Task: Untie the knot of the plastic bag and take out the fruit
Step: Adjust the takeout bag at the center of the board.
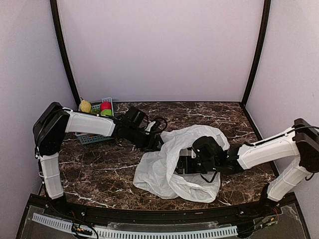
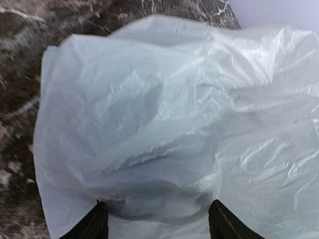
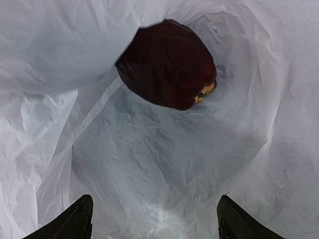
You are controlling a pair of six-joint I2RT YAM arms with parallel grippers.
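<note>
No legible text, label, brand, number or sign is showing in any of the three views. The plastic bag (image 1: pixel 154 172) is presenting only plain white film with no print that can be read.

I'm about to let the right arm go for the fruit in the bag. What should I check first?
1. Plastic bag mouth open: ok, gaping before the right gripper.
2. Right jaws apart: ok.
3. Dark red fruit in sight: ok, inside the bag.
4. Fruit between right fingers: not ok, it lies farther in.
5. Left gripper holding the bag: cannot tell; fingers apart, plastic before them.
</note>
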